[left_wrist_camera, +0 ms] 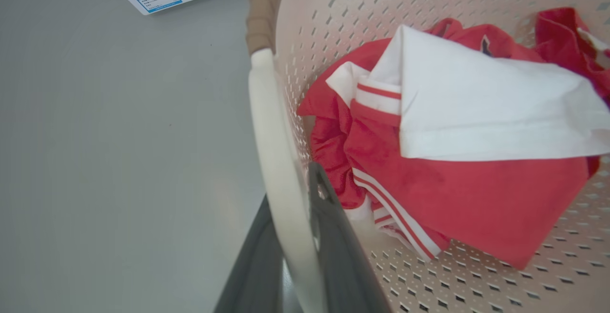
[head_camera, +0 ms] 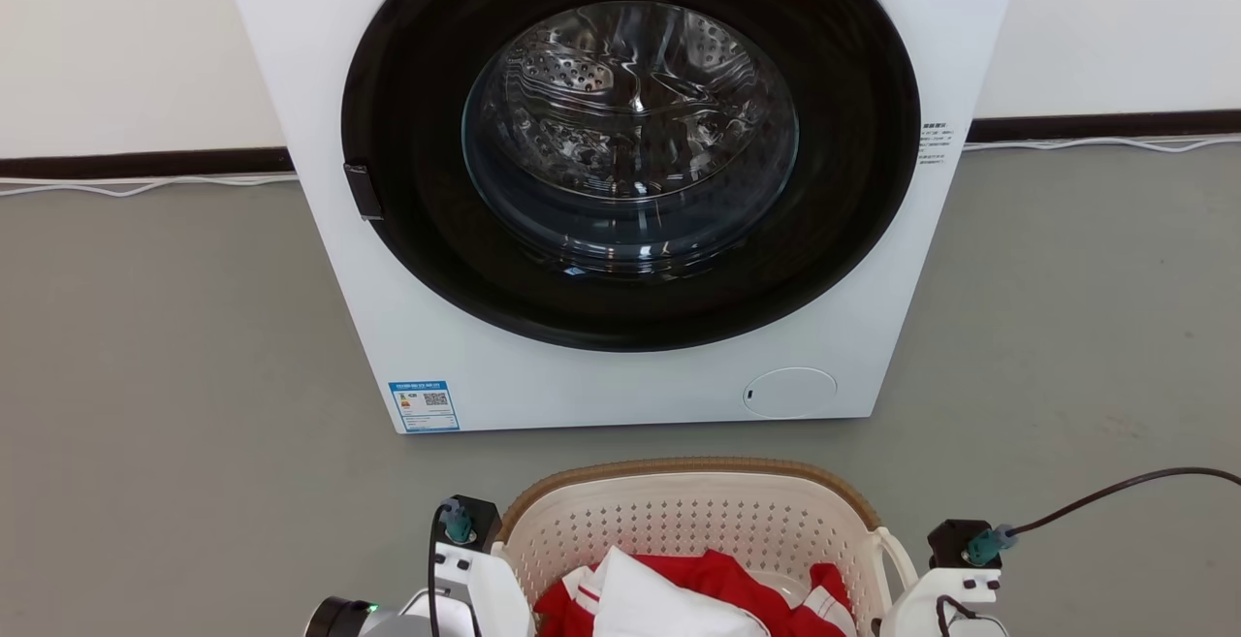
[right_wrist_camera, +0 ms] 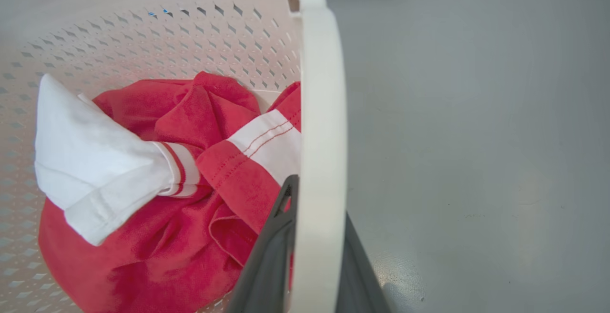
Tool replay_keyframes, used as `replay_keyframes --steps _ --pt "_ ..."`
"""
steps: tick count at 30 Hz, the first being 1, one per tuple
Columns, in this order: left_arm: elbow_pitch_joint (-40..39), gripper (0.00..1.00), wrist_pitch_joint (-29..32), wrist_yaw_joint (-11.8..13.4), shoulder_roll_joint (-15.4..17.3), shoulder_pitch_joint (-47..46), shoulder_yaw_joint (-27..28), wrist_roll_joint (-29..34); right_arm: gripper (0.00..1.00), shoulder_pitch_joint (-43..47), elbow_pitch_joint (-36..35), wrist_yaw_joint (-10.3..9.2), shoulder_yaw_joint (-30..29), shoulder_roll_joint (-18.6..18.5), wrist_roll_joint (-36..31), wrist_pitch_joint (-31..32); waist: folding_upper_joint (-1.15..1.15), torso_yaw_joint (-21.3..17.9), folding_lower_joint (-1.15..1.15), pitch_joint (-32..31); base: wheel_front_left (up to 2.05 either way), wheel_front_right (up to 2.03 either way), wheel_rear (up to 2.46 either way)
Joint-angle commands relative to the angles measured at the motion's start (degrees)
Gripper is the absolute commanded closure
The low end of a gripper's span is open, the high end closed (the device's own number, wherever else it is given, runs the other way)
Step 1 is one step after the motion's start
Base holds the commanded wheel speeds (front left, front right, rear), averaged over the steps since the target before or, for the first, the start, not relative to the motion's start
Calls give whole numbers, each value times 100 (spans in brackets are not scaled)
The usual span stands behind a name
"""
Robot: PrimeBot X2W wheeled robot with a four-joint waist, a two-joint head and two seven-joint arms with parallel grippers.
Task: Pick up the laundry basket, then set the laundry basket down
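The laundry basket (head_camera: 679,521) is cream-white and perforated with a brown rim, low in the head view in front of the washing machine. Red and white clothes (head_camera: 679,598) lie inside it. In the left wrist view my left gripper (left_wrist_camera: 293,184) is shut on the basket's white loop handle (left_wrist_camera: 274,136), with one dark finger on each side. My right gripper (right_wrist_camera: 317,198) is shut the same way on the opposite handle (right_wrist_camera: 321,113). Both wrists flank the basket (left_wrist_camera: 333,27) (right_wrist_camera: 143,27). I cannot tell whether it rests on the floor.
A white front-loading washing machine (head_camera: 620,181) with its round door closed stands just beyond the basket. Grey floor (head_camera: 145,375) spreads to both sides. White cables (head_camera: 145,186) run along the wall base, and a dark cable (head_camera: 1115,492) trails from my right wrist.
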Motion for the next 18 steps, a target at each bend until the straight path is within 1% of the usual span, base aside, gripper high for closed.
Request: replay_keyframes --steps 1,18 --pt "-70 100 -71 -73 -22 -182 27 -13 100 -250 -142 45 155 108 66 -123 0 2 0 -4 0 0 0" --pt "-27 100 -84 -59 -22 -196 -70 -81 100 -322 -87 45 518 108 419 -203 0 0 0 12 0 0 0"
